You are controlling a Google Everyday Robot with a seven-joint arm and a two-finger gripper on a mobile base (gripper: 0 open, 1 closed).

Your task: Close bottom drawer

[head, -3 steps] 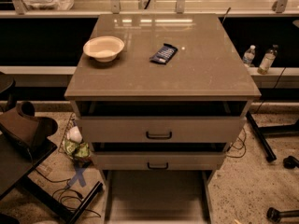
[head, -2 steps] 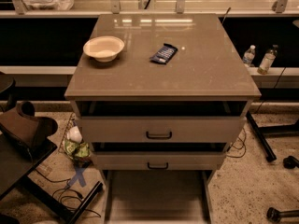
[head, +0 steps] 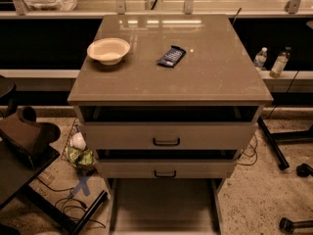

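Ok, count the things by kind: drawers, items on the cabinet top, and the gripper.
Drawers: 3, the bottom drawer pulled out
Bowls: 1
Snack packets: 1
Gripper: 0, none in view
Total: 5

Tool: out of view; a still object shows at about 8 o'clock in the camera view, close to the left edge.
Colour: dull brown on its upper faces, shading to black along the sides and underside.
Shape: a squat, blocky body with a short rounded stub at its 11 o'clock and a rounded dark lobe at its 3 o'clock.
Finish: matte, with soft edges and no glint.
Arm: out of view; a flat black surface [head: 17, 175] lies under the object and runs out of view at 7 o'clock; it is a piece of furniture.
Cables, screws, markings: too dark to tell.
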